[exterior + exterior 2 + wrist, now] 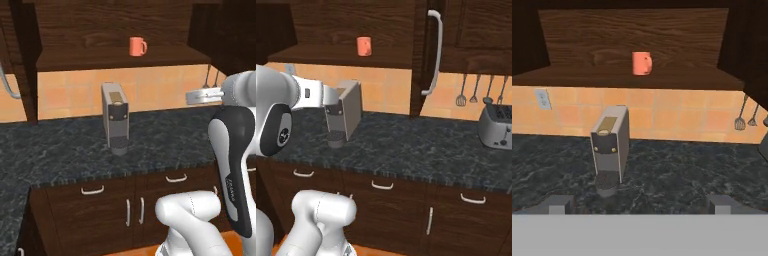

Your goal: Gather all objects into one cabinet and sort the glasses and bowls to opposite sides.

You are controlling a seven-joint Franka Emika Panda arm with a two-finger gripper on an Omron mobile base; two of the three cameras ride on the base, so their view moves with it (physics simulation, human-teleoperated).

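Observation:
A salmon-orange mug (137, 46) (364, 46) (642, 63) with a handle, one of the glasses, stands upright on the open shelf (577, 77) of a dark brown wooden wall unit. My gripper (641, 205) hangs in the air in front of the counter, well short of the mug and lower than it. Its jaws are open wide with nothing between them, and the dark fingertips (559, 204) rise at the bottom of the hand view. The bowls are out of view.
A grey coffee machine (116, 117) (348, 112) (609, 145) stands on the dark marble counter (60, 150) under the shelf. To the right are a toaster (497, 127), hanging utensils (474, 92) and a tall cupboard door with a long handle (433, 50).

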